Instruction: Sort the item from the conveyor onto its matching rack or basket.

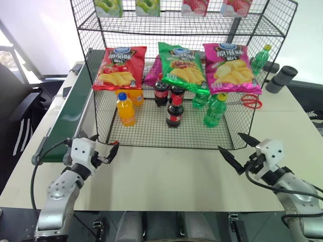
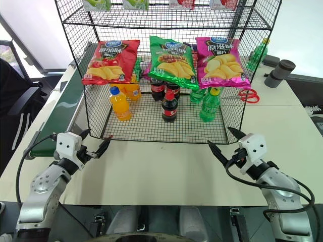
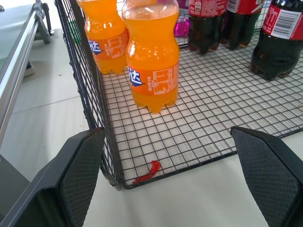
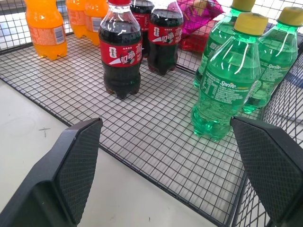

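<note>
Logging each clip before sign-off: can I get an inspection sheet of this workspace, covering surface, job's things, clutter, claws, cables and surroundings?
Surface: pale table, bare in front of the rack.
Job's things: cola bottle upright on the floor of the black wire rack, more cola behind it; orange soda bottle to its left, green bottles to its right; green conveyor left of the rack.
Clutter: red scissors, dark cylinder, both on the table.
Claws: left claw and right claw open, holding nothing.
Cables: black cable looping by the left arm.
Surroundings: chip bags hanging on the rack.
</note>
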### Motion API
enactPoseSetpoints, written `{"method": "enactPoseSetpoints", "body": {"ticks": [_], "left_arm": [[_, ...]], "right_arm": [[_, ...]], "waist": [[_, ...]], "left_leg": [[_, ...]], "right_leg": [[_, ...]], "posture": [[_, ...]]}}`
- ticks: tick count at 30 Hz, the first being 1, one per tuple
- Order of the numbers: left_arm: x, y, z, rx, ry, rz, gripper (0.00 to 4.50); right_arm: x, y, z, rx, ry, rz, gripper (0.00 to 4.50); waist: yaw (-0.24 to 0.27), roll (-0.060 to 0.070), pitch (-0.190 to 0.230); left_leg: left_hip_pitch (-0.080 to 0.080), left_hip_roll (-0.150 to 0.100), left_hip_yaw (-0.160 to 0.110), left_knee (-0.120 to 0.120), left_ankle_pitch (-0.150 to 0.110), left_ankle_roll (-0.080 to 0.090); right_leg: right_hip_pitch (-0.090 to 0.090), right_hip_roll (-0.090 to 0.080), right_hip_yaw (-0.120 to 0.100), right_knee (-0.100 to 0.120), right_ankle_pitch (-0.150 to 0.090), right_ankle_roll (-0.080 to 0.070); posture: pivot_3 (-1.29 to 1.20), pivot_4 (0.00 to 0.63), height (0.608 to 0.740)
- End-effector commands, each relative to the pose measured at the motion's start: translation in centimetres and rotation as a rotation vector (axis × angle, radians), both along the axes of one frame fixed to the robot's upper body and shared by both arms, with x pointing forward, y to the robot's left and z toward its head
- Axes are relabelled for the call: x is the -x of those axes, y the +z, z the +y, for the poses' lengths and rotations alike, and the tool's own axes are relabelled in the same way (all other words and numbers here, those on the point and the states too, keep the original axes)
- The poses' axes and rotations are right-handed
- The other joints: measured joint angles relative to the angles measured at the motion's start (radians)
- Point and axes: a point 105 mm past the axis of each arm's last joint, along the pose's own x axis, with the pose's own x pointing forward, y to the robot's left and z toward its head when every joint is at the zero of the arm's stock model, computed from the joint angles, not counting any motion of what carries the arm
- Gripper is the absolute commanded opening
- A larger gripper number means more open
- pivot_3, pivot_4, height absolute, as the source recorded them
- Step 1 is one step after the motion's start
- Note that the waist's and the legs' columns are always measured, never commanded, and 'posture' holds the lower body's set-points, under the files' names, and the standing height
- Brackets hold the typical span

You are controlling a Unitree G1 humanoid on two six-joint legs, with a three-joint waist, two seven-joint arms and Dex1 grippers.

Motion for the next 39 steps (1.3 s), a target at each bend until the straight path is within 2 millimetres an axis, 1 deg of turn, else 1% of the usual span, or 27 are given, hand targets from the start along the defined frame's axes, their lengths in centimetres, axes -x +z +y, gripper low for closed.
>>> {"method": "enactPoseSetpoints", "body": {"ticks": [1,8,15,26,39], "left_arm": [[-0.24,1.23,-0.25,0.000,-0.003,-0.045,4.50],[-0.28,1.21,-0.28,0.002,0.000,-0.044,4.50],[-0.16,1.12,-0.31,-0.002,-0.001,-0.040,4.50],[-0.24,1.14,-0.54,-0.004,-0.006,-0.040,4.50],[-0.12,1.04,-0.54,-0.004,0.002,-0.035,4.50]], "right_arm": [[-0.18,0.90,0.37,0.005,0.009,-0.035,4.49],[-0.27,0.80,0.47,0.007,0.009,-0.034,4.49],[-0.46,0.43,-0.10,0.013,0.004,-0.028,4.49],[-0.39,0.42,0.86,0.011,0.014,-0.030,4.49],[-0.44,0.37,0.86,0.017,0.020,-0.028,4.49]], "waist": [[0.000,0.000,0.000],[0.000,0.000,0.000],[0.000,0.000,0.000],[0.000,0.000,0.000],[0.000,0.000,0.000]], "left_leg": [[0.000,0.000,0.000,0.000,0.000,0.000],[0.000,0.000,0.000,0.000,0.000,0.000],[0.000,0.000,0.000,0.000,0.000,0.000],[0.000,0.000,0.000,0.000,0.000,0.000],[0.000,0.000,0.000,0.000,0.000,0.000]], "right_leg": [[0.000,0.000,0.000,0.000,0.000,0.000],[0.000,0.000,0.000,0.000,0.001,0.002],[0.000,0.000,0.000,0.000,0.001,0.002],[0.000,0.000,0.000,0.000,0.001,0.002],[0.000,0.000,0.000,0.000,0.001,0.002]], "posture": [[0.00,0.150,0.740],[0.00,0.150,0.740],[0.00,0.150,0.740],[0.00,0.150,0.740],[0.00,0.150,0.740]]}}
